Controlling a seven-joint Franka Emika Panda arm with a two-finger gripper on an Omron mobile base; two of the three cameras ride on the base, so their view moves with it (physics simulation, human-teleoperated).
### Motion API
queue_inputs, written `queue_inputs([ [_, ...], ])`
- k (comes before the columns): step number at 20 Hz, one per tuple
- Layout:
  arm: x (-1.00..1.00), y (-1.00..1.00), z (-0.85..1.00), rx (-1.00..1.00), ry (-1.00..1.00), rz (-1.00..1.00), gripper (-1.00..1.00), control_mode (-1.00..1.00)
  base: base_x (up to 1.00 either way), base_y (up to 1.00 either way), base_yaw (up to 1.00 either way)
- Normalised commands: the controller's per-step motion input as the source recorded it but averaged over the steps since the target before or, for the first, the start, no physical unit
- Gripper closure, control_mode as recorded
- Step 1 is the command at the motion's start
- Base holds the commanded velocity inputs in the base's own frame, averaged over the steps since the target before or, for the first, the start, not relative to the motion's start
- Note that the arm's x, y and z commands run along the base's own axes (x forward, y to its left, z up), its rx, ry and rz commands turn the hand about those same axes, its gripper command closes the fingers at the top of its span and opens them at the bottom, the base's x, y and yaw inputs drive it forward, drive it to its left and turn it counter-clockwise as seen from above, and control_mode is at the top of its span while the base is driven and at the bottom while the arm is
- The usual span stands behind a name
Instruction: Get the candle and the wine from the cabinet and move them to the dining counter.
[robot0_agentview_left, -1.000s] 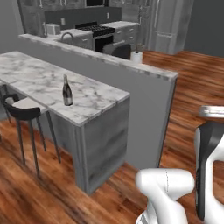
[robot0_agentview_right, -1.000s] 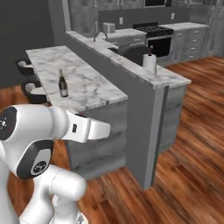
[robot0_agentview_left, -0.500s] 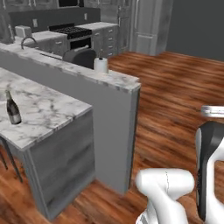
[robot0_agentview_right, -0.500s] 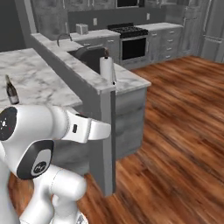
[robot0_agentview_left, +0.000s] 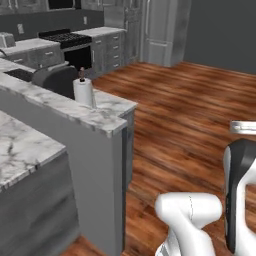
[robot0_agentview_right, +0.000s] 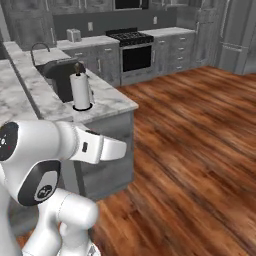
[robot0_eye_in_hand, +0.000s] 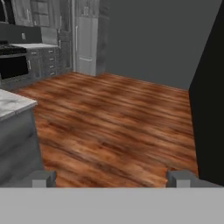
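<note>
Wood floor (robot0_eye_in_hand: 113, 127) lay ahead; the pincer (robot0_eye_in_hand: 111, 178) hung released, empty; the swinging arm risked clipping the bench (robot0_agentview_left: 107, 117) corner.

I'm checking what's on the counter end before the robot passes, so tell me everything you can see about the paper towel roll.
The paper towel roll is a white cylinder standing upright on a dark round base, with a dark post tip poking out of its top. It sits near the end of the raised marble ledge, just in front of a dark chair back. Only its holder touches it, and it appears full.
</note>
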Motion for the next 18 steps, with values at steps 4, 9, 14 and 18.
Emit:
queue_inputs([
  [4, 0.00, 0.00, 0.00, 0.00, 0.00, 0.00, -1.00, 1.00, 0.99, -0.84, 0.00],
  [9, 0.00, 0.00, 0.00, 0.00, 0.00, 0.00, -1.00, 1.00, 1.00, -0.78, 0.00],
  [14, 0.00, 0.00, 0.00, 0.00, 0.00, 0.00, -1.00, 1.00, 1.00, -0.75, 0.05],
  [18, 0.00, 0.00, 0.00, 0.00, 0.00, 0.00, -1.00, 1.00, 1.00, -0.76, 0.08],
])
